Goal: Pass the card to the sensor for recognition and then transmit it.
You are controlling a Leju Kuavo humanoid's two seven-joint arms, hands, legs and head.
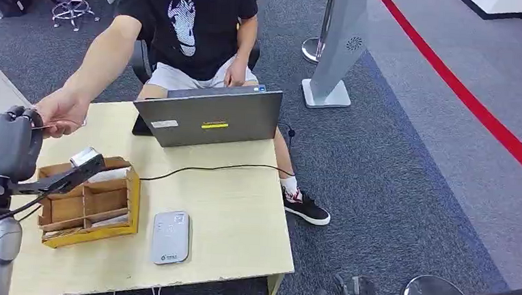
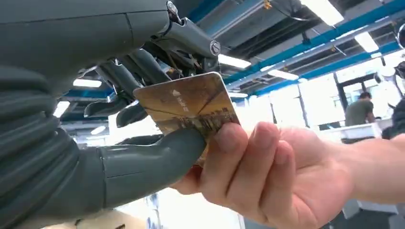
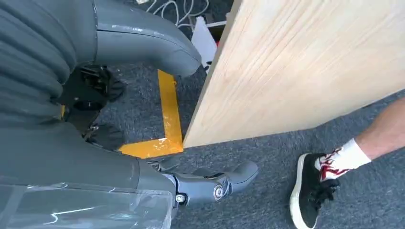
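Left hand (image 2: 119, 143) pinches the gold card (image 2: 191, 102) between thumb and fingers, raised at the table's (image 1: 241, 208) far-left edge; a person's hand (image 2: 267, 176) grips the card's other end. Right hand (image 3: 157, 162) hangs beside the table, fingers apart, holding nothing. Grey sensor (image 1: 170, 236) lies flat beside the wooden organizer (image 1: 90, 205).

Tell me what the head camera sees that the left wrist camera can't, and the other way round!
Head view alone: the pale wooden table, grey laptop, yellow wooden divided box and flat grey card sensor.

Left wrist view alone: the golden printed face of the card, and blue ceiling beams with strip lights.

Both: the robot's grey left hand and the person's hand meeting at the card, each holding it.
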